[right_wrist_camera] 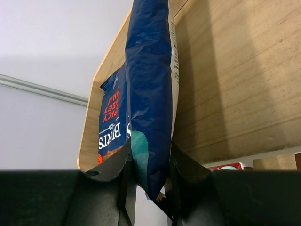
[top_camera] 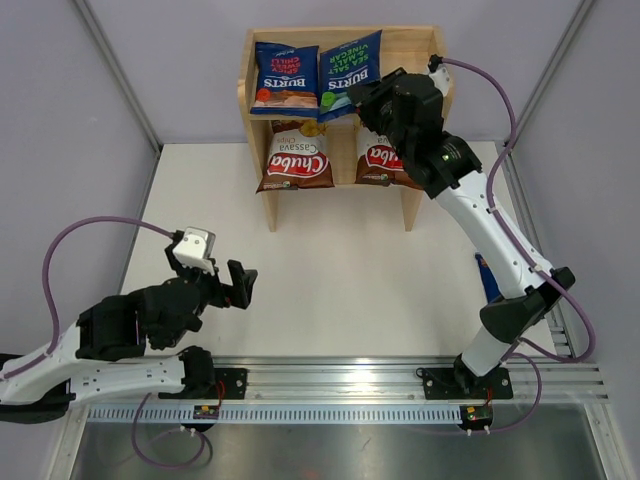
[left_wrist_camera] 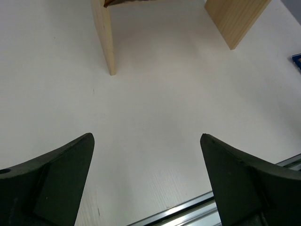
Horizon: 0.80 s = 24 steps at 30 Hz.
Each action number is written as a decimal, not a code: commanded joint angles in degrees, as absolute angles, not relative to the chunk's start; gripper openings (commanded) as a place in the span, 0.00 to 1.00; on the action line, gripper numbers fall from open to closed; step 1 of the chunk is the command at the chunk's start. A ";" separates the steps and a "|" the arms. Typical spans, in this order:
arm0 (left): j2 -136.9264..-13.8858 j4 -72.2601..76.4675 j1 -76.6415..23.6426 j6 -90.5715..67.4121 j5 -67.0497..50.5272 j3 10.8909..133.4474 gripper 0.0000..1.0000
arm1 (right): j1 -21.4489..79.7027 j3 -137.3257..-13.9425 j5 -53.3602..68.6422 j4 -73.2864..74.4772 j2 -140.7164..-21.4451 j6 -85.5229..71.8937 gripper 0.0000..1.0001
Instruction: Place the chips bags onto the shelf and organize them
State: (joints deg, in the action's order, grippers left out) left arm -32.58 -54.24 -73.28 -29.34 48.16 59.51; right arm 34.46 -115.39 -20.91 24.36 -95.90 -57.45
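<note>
- left-hand Burts bag [top_camera: 285,78], top tier of the shelf [top_camera: 243,95]: "BURTS"
- right-hand Burts bag [top_camera: 347,72], same tier: "SEA SALT VINEGAR"
- left Chuba bag [top_camera: 297,160], shelf's lower tier: red "Chuba" logo, "Cassava" under it
- right Chuba bag [top_camera: 380,160], lower tier too: just "Chuba", the rest is hidden

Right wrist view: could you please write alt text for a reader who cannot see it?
The right gripper pinches the end of a dark blue Burts bag, seen edge-on against the wooden top tier of the shelf. A second Burts bag lies beside it on that tier.

4 chips bags [top_camera: 285,78] on shelf [top_camera: 270,203]
</note>
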 commanded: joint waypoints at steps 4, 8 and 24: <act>-30.50 -49.04 -73.13 -26.98 46.85 55.81 0.99 | 32.70 -121.90 -20.14 26.72 -99.13 -59.15 0.09; -29.45 -49.57 -73.21 -27.42 46.76 55.28 0.99 | 31.38 -124.54 -17.84 28.29 -101.25 -60.12 0.19; -29.79 -49.57 -73.21 -27.95 46.93 54.84 0.99 | 31.29 -135.16 -18.28 39.98 -105.64 -51.43 0.55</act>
